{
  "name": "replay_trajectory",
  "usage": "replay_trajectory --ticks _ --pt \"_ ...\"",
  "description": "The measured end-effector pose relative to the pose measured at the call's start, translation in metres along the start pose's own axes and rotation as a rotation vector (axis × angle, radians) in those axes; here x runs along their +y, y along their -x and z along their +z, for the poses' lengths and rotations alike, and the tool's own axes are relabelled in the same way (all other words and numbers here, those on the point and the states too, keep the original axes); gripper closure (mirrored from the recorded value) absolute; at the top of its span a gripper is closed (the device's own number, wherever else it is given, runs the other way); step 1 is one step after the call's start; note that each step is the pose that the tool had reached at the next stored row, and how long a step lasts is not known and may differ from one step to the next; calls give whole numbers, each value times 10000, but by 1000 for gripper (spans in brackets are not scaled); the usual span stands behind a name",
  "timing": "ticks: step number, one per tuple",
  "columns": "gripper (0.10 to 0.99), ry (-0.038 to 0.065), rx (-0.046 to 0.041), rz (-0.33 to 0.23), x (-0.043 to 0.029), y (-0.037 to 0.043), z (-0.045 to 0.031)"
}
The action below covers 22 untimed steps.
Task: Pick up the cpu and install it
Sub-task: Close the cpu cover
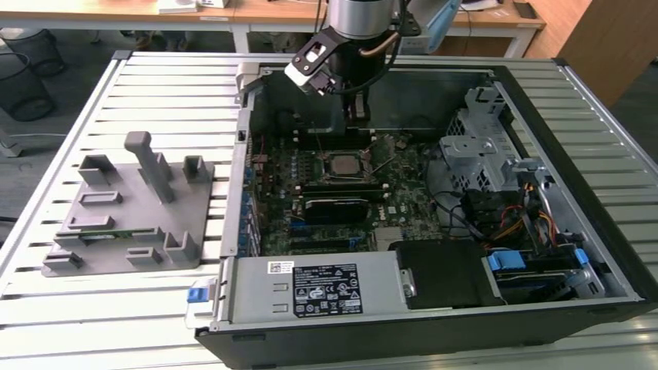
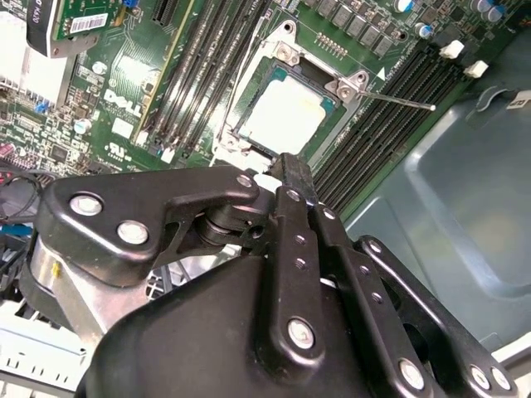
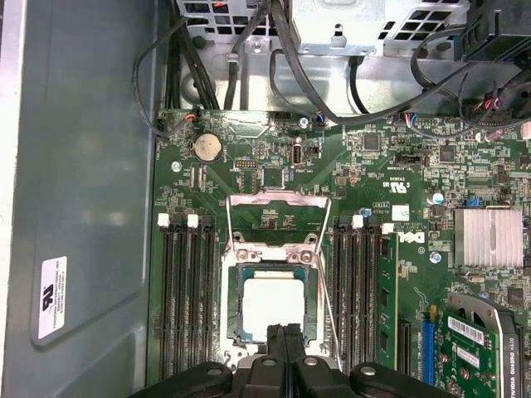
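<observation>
Gripper (image 3: 286, 332) is fully closed and grips nothing; I see it poised over the open computer case (image 1: 432, 339). Inside the case, the green motherboard (image 3: 249, 166) lies exposed. Its socket (image 3: 234, 286) has the load plate swung open. The cpu (image 3: 272, 305) sits flat in the socket, silver face up, just beside the fingertips.

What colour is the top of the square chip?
Shiny silver. The small flat square cpu, green-rimmed, shows best in the first wrist view.

Smooth shiny metal cpu (image 3: 272, 305) (silvery), matt black fingers (image 3: 277, 344)
</observation>
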<state>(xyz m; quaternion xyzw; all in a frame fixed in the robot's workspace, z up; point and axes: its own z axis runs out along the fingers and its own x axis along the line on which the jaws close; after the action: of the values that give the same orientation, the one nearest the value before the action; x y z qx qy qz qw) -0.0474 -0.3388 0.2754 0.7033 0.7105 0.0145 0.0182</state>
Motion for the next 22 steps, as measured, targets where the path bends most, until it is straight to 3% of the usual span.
replay_trajectory --ticks 17,22 --pt "980 1 3 -2 3 2 -64" --pt "980 0 -1 0 3 47 -65"
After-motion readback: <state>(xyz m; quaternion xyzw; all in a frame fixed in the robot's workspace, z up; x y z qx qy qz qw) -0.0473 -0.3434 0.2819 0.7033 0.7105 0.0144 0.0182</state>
